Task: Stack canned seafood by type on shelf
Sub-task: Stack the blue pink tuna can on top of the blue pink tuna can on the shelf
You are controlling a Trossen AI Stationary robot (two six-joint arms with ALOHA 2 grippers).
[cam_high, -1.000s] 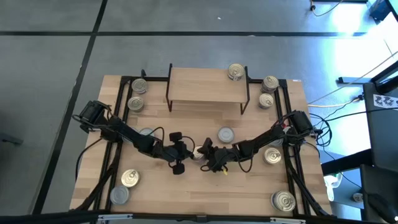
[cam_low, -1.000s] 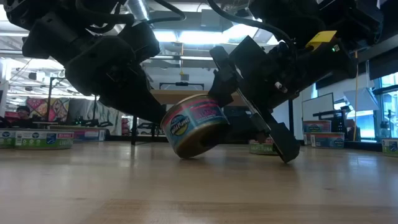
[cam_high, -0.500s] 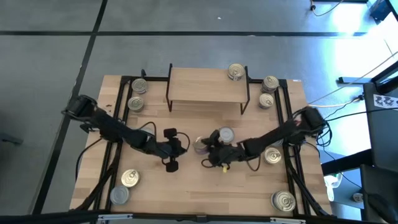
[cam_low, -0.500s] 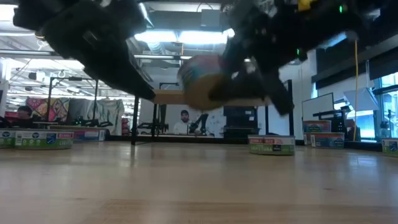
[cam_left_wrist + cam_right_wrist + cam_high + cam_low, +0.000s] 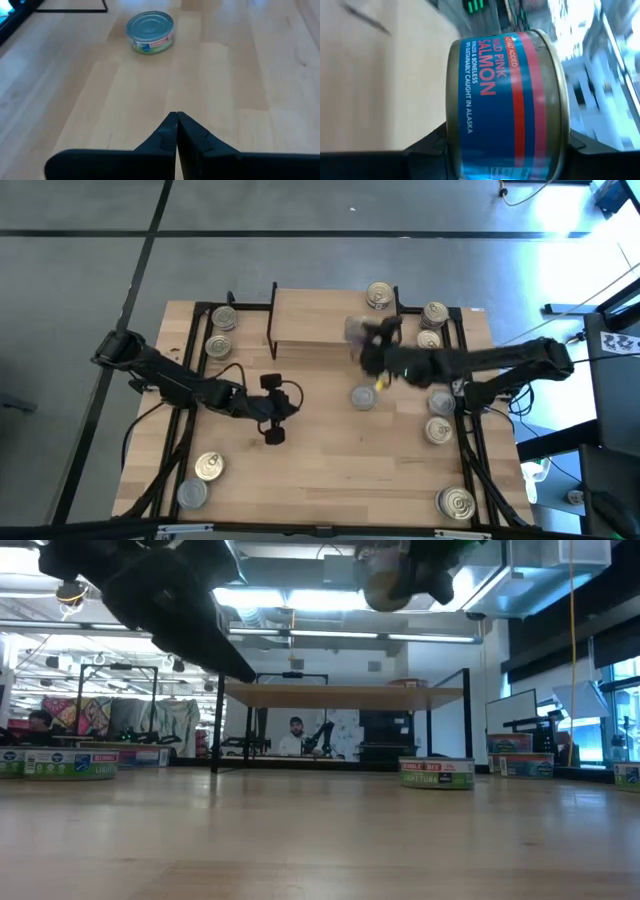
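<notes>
While the right gripper (image 5: 362,332) grips a blue-and-red salmon can (image 5: 505,100) above the shelf (image 5: 310,318) right part, the left gripper (image 5: 176,131) is closed over bare table (image 5: 310,470).

right gripper (image 5: 362,340): swung up off the tabletop, now over the shelf (image 5: 310,320)
salmon can (image 5: 505,100): rode along between its fingers
left gripper (image 5: 275,435): backed off, fingertips pinched together

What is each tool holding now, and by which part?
The right tool holds a salmon can by its flat ends, above the shelf. The left tool is shut and holds nothing.
</notes>
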